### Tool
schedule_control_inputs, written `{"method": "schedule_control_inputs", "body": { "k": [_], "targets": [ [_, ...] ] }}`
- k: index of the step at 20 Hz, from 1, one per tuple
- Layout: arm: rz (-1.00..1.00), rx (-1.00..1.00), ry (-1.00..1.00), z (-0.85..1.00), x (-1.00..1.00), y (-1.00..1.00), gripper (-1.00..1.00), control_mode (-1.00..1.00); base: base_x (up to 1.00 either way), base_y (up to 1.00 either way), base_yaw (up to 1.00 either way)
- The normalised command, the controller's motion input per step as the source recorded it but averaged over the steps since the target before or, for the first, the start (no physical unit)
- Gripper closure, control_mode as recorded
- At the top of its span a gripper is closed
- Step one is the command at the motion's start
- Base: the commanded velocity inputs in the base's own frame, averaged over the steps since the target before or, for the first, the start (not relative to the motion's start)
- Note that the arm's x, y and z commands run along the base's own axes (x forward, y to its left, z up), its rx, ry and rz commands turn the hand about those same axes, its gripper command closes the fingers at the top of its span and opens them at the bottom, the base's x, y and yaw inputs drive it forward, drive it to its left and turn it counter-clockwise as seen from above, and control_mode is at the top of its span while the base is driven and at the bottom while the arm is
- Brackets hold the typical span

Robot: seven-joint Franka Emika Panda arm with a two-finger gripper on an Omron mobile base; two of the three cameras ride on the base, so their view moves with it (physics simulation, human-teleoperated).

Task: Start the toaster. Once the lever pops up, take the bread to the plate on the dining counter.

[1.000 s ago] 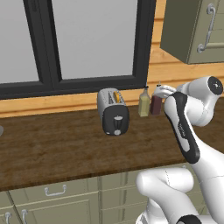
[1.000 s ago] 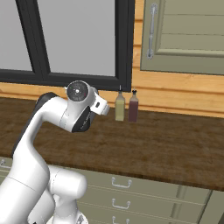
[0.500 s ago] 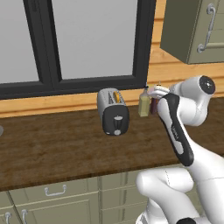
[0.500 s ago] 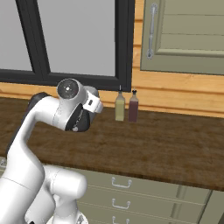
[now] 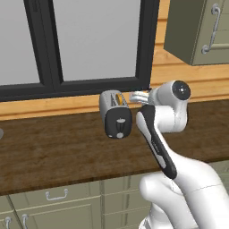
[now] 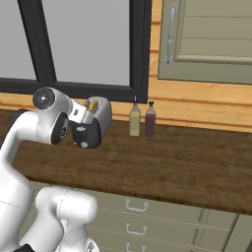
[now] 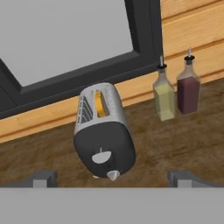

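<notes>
Fingers (image 7: 43, 178) stand spread wide with nothing between them, their two grey tips at the lower left and lower right of the hand view and the toaster (image 7: 103, 131) framed in the gap. Largest in the scene, the window (image 5: 85, 40) with its black frame takes the upper half of the left base view, above a band of pale wood wall. Below it the dark wood-grain surface (image 5: 58, 156) runs across the middle of the frame, with olive drawered cabinets (image 5: 58, 203) under its front edge. An olive wall cabinet (image 6: 206, 39) sits at the upper right of the right base view. On the surface, the toaster lies centre frame in the left base view, its long axis running from the window wall toward the camera, black end panel facing forward and slots up. The bread (image 7: 101, 103) shows as a golden strip in one slot. On the black panel sit a pale lever (image 7: 101, 157) and, at the bottom edge, the dial (image 7: 113, 175). Right of the toaster stand an olive bottle (image 7: 163, 97) and a dark red bottle (image 7: 188, 89), side by side against the wall. No writing is readable anywhere.
</notes>
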Motion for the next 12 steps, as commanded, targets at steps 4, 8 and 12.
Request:
{"method": "schedule_control_inputs", "body": {
  "k": [4,8,12],
  "targets": [
    [0.02,0.0,0.09,0.0,0.57,0.01,-1.0,-1.0,0.0,0.0,0.0],
    [0.0,0.0,0.05,0.0,0.74,0.0,-1.0,-1.0,0.0,0.0,0.0],
    [0.1,-0.03,0.01,-0.09,0.58,0.0,-1.0,-1.0,0.0,0.0,0.0]
  ]
}}
